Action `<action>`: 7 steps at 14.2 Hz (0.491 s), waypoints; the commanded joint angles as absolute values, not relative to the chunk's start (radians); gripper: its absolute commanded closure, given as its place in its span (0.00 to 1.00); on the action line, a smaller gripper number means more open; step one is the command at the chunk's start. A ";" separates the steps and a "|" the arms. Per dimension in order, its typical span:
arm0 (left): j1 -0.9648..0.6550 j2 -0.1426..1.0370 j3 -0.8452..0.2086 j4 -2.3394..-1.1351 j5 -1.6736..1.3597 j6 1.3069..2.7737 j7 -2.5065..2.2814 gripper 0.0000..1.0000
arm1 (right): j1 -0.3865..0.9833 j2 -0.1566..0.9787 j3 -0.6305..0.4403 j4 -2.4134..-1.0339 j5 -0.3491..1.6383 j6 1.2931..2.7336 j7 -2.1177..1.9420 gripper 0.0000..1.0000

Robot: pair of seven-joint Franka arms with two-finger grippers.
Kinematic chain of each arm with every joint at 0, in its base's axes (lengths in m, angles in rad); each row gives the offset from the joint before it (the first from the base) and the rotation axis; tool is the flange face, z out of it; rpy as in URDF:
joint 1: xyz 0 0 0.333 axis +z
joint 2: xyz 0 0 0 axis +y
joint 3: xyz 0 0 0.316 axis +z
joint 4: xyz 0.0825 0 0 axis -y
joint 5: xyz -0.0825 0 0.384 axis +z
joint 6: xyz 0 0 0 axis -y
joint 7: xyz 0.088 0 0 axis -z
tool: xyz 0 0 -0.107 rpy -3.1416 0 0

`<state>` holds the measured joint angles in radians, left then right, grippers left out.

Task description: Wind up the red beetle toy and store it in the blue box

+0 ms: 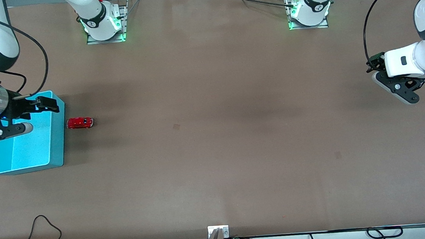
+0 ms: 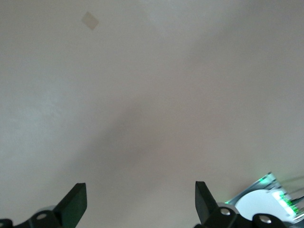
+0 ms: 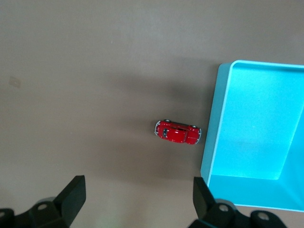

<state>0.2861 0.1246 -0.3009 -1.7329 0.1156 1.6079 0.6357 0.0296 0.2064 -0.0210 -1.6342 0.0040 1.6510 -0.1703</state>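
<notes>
A wide brown worktop (image 1: 214, 134) fills the scene, matte and mostly bare, with 2 white robot arms bolted along its upper edge in the front view and a tangle of cables along the edge nearest the front camera.

The largest thing on it is the blue box (image 1: 26, 151), an open-topped turquoise bin with thin pale-edged walls, sitting at the right arm's end of the worktop. Nothing can be seen inside it in the parts that show.

The right gripper (image 1: 27, 117) hangs over the box, above the part of it farther from the front camera. In the right wrist view its 2 dark fingers (image 3: 73, 195) stand wide apart with nothing between them — the jaws are spread and hold nothing.

The left gripper (image 1: 400, 89) hangs over bare worktop at the left arm's end, well apart from the box and the toy; this arm is moving. In the left wrist view its fingers (image 2: 76, 202) are likewise spread wide and empty, with only plain brown surface under them.

Smallest of all is the red beetle toy (image 1: 80, 123) — a tiny glossy red car with a rounded body. It rests on the worktop just beside the box's outer wall, on the side toward the left arm's end, close to the wall but not touching it.
</notes>
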 commanded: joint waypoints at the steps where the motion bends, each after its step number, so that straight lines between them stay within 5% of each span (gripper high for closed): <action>1: 0.293 0.123 -0.357 -1.672 0.114 1.528 0.447 0.00 | 0.032 0.227 -0.018 -1.684 0.023 1.661 -0.216 0.00; 4: 0.293 0.129 -0.417 -1.628 0.114 1.514 0.287 0.00 | 0.031 0.154 -0.018 -1.848 0.017 1.710 -0.293 0.00; 7: 0.278 0.158 -0.430 -1.569 0.112 1.460 0.226 0.00 | 0.005 0.051 -0.018 -2.088 0.012 1.918 -0.433 0.00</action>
